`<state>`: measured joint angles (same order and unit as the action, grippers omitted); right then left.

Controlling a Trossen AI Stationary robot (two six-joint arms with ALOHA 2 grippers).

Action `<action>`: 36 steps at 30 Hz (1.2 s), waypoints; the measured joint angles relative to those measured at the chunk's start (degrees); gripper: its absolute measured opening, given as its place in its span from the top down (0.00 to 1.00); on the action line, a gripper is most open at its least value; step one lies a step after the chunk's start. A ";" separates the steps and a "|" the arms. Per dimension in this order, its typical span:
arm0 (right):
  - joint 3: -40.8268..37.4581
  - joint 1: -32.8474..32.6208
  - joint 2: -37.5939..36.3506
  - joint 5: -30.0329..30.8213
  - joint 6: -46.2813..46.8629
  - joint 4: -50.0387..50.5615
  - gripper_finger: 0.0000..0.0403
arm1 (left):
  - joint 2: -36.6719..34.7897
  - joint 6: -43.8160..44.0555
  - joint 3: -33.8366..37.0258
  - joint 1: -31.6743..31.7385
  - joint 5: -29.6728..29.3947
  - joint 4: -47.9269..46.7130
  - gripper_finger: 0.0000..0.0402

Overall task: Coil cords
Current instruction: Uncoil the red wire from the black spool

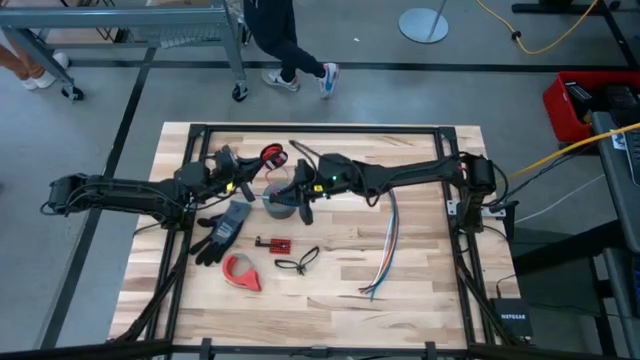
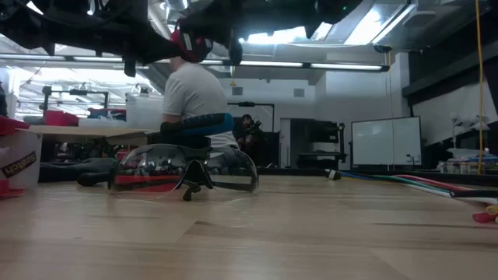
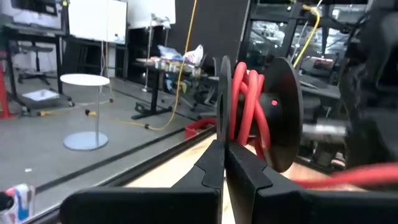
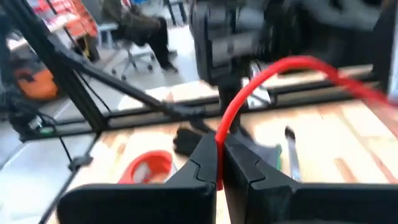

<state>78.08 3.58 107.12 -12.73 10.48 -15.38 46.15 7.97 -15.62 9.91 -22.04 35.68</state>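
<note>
High view: one red cord (image 1: 272, 155), two end effectors gripping it

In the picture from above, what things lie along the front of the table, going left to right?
Black glove → red tape dispenser → small red tool → clear safety glasses → multicoloured wire bundle.

Both arms reach inward above the table; left claw (image 3: 224, 158) clamped tight; right claw (image 4: 219, 163) likewise pinched.

wood table (image 1: 420, 300); on it: black glove (image 1: 222, 232), red tape dispenser (image 1: 241, 272), multicoloured wire bundle (image 1: 385, 250), grey tape roll (image 1: 279, 203)
</note>
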 joint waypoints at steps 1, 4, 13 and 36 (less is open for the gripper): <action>0.00 -0.08 -0.03 1.16 -0.20 1.71 0.98 | -0.01 -0.45 -0.02 -0.01 -0.01 0.27 1.00; 0.00 0.04 -0.01 3.76 -0.27 6.73 0.98 | -0.02 -1.18 -0.02 -0.02 -0.04 0.64 1.00; -0.02 1.31 -0.13 11.67 -3.25 18.52 0.98 | -0.79 -1.30 0.00 -0.07 -0.13 -1.36 1.00; -0.07 13.00 -0.76 14.70 -6.44 24.04 0.98 | -10.86 6.31 0.00 -1.90 1.05 -20.79 1.00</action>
<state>78.02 16.58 106.36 1.97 4.05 8.66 35.29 14.27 -15.63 8.01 -20.99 14.89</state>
